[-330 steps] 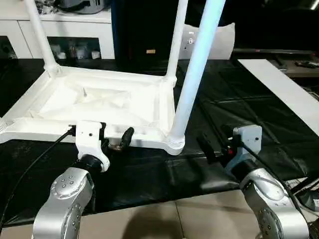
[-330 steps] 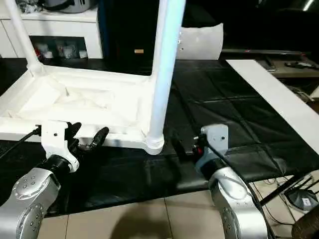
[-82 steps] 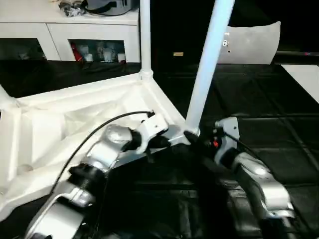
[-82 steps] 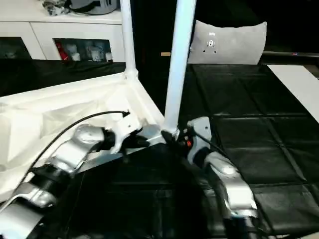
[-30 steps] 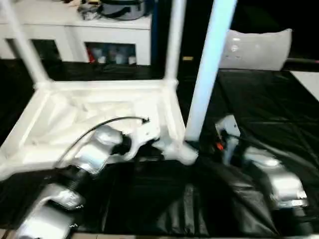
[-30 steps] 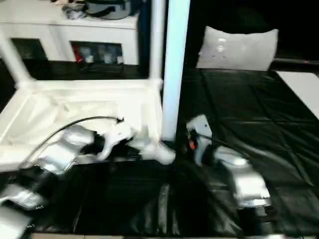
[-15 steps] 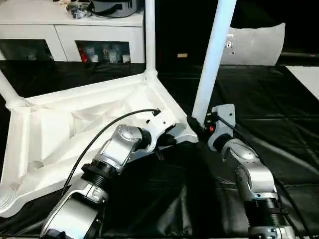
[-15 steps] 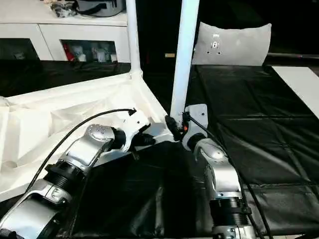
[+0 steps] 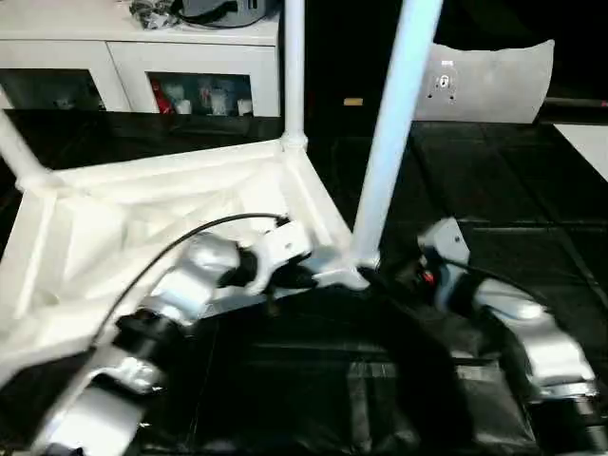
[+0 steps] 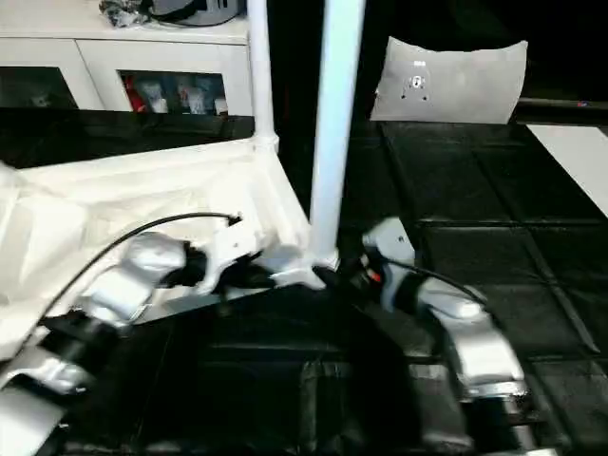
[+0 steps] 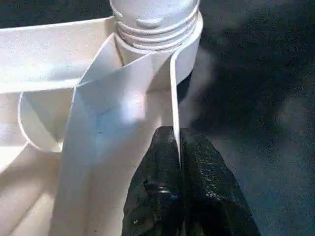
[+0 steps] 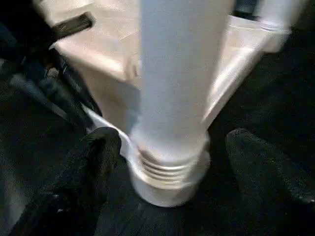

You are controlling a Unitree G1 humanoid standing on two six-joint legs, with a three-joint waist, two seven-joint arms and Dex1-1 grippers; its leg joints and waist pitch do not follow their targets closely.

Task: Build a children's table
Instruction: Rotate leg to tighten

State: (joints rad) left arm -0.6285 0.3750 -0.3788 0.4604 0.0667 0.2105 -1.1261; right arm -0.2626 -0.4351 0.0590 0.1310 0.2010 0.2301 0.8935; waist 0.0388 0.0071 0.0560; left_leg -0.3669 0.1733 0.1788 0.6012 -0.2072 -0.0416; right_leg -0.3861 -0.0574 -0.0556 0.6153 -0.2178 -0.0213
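Both forearms reach forward to the upturned table top's near corner on black sheeting: left gripper pinches its rim; right gripper apparently straddles the leg, wide.

Black sheeting covers the work surface; white glass-door cabinet behind it, grey panel propped upright at the back.

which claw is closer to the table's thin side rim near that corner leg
Left. The left claw is pinched on the rim; the right claw straddles the leg base, open.
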